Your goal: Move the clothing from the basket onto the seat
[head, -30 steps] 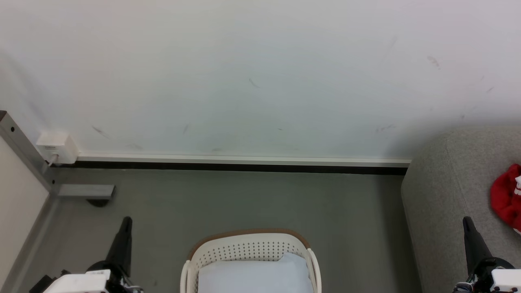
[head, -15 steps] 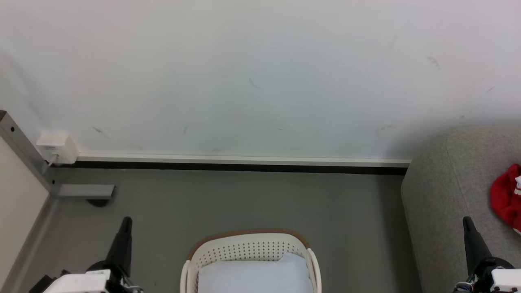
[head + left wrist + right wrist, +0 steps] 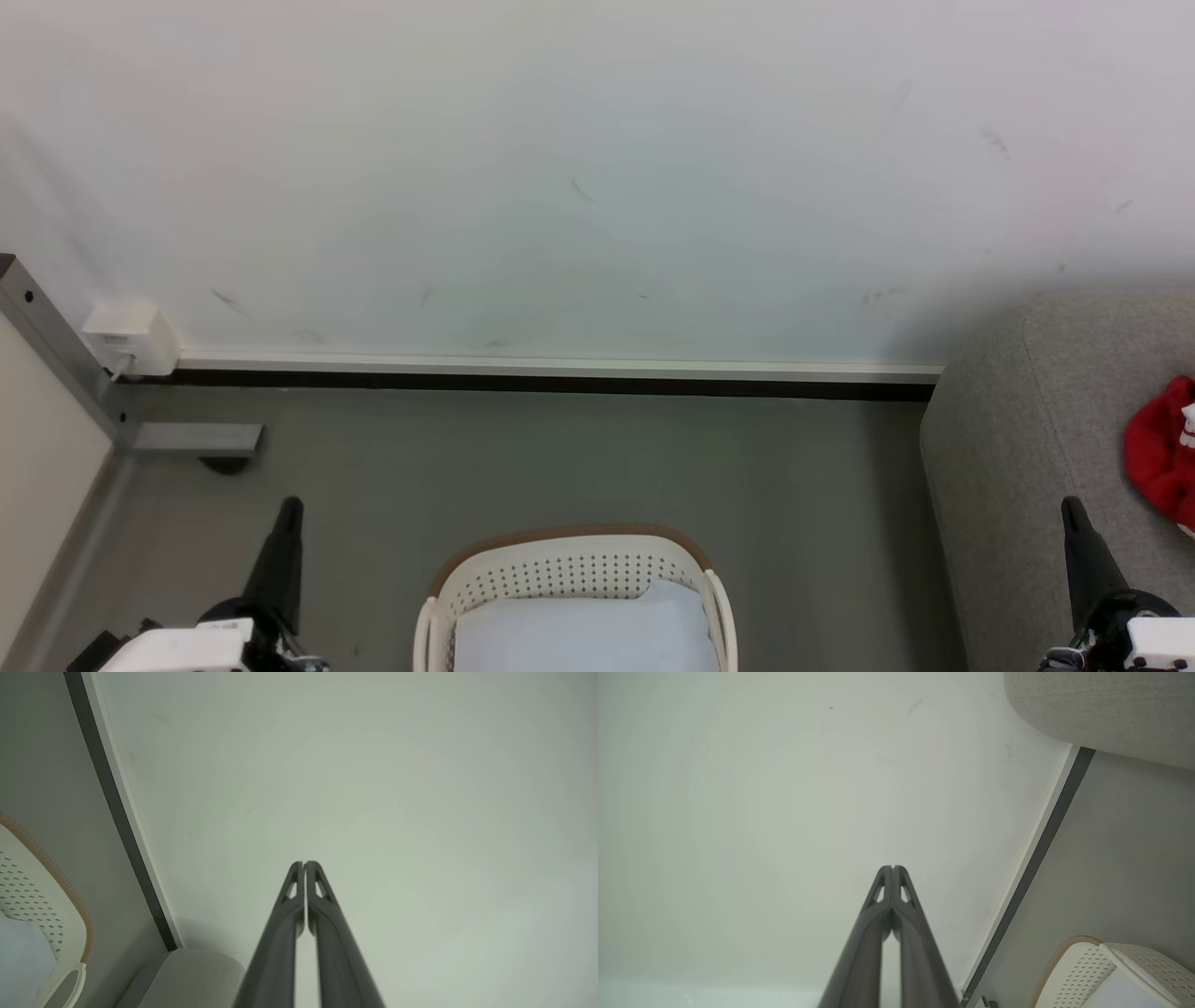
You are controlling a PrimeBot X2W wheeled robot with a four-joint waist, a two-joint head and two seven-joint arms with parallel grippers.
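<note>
My left fingers and right fingers are clenched, empty. Red fabric clothing lies on the light grey upholstered seat, apart from the white perforated plastic basket.

basket on floor, centre front | pad in basket | seat right of basket, by wall | clothing on seat, well apart from basket
</note>
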